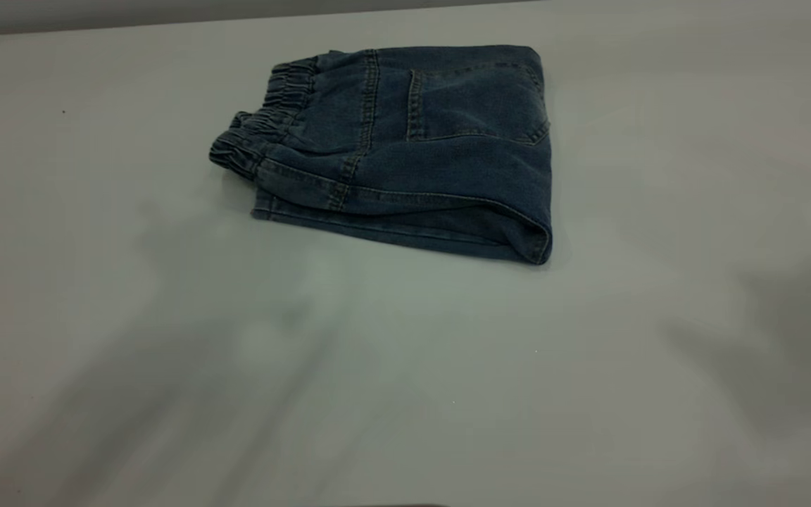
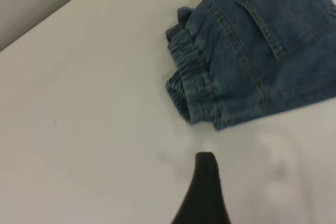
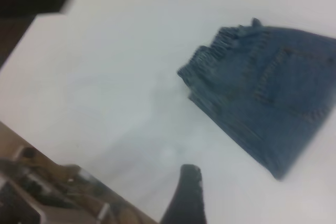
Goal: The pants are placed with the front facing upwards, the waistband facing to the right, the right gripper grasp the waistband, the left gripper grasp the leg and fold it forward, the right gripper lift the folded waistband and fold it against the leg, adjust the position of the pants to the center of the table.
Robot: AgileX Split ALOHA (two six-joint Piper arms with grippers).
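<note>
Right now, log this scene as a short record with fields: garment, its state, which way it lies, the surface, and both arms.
garment: small blue denim pants
state: folded into a compact bundle, square back pocket on top
waistband: gathered elastic waistband at the exterior view's left end
surface: plain white table
left gripper: black tip off the cloth, near the waistband; jaws unclear
right gripper: black tip clear of the pants; jaws unclear

I see one black fingertip of my left gripper (image 2: pixel 206 182), nothing between or against it. My right gripper (image 3: pixel 188 192) likewise shows one dark fingertip, touching nothing.
</note>
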